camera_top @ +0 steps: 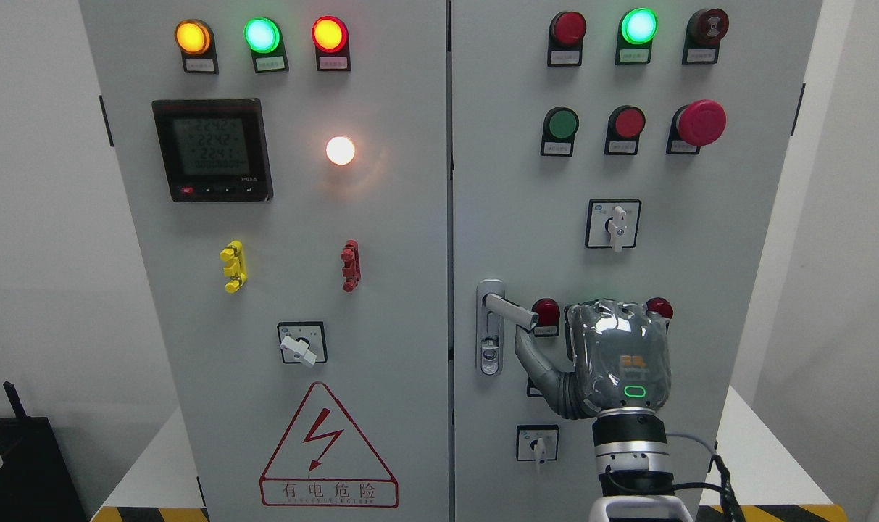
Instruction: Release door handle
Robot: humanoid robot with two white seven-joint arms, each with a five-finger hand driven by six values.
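Note:
The silver lever handle [510,309] sits on its lock plate [490,328] at the left edge of the right cabinet door [700,239], its free end slanting down to the right. My right hand [564,335] hovers just right of the lever, its back toward the camera. The thumb [532,357] stretches left and up, its tip right under the lever's free end. The other fingers lie to the right of the lever and do not wrap it, but the hand is closed. No left arm shows.
The grey cabinet has two closed doors. Indicator lamps [639,26], push buttons, a red mushroom stop button [701,122] and rotary switches [613,223] surround the hand. The left door carries a meter [213,149] and a warning triangle [328,449]. White walls flank both sides.

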